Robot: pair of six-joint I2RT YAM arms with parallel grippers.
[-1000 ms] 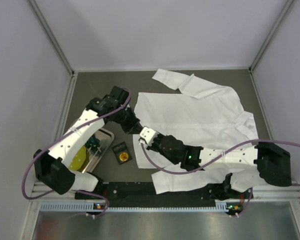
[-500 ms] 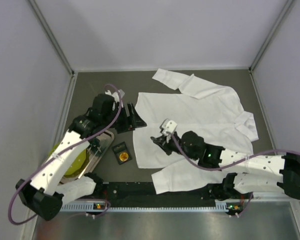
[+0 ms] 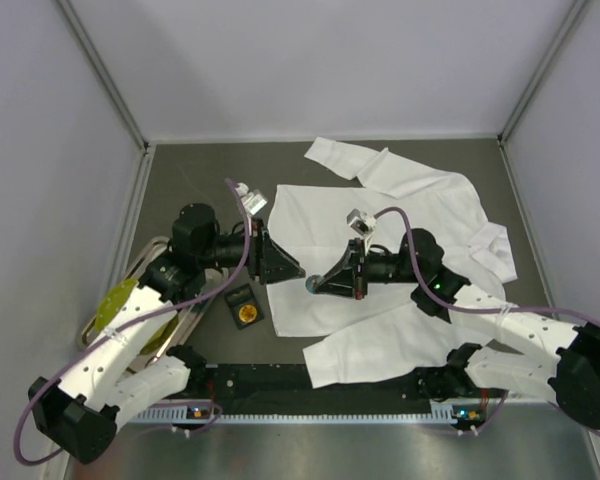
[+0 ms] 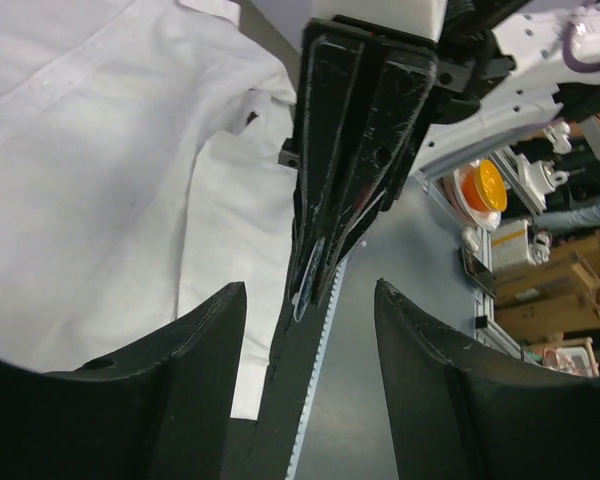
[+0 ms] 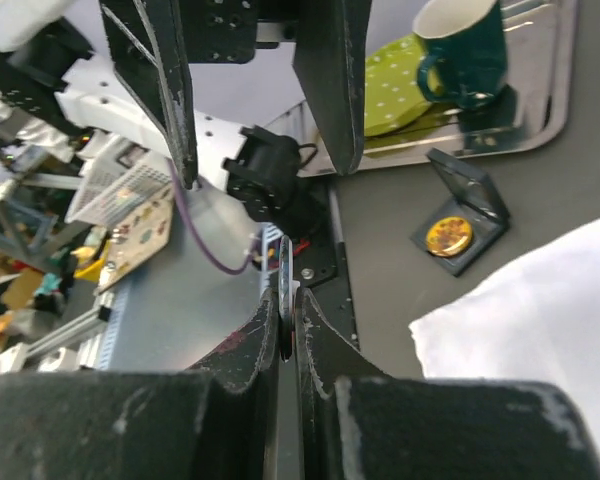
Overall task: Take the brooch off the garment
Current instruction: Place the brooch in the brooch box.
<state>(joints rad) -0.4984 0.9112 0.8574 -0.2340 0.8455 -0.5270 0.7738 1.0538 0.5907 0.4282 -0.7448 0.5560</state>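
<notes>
Pinching the brooch (image 5: 284, 262) in the right hand (image 5: 288, 300), fingers pressed together on its two flat faces; from the right wrist, showing only as a thin edge standing up out of the tips. Seen from above as a small pale disc at the very tip of that hand, just inside the left border of the shirt (image 3: 400, 230), over the white cloth. Judged free of the cloth, with no fold trailing from it; cannot rule out a thread too fine to see. Facing it head-on with the left hand (image 3: 294, 272), fingers spread wide, tips nearly nose to nose with the right hand's, disc lined up with the gap. Lies therefore straight ahead of the left hand and to its right, plane of the disc running along the right hand's length, faces apparently turned toward the left hand's two pads. Nearest to the right hand, already gripping it; next the left, close enough to take it. Probably turns on a short straight advance into that gap, pads to faces, with little of the disc protruding to catch. Farther left, a small open case (image 3: 245, 306) and a tray (image 5: 500, 135), well apart from the brooch.
</notes>
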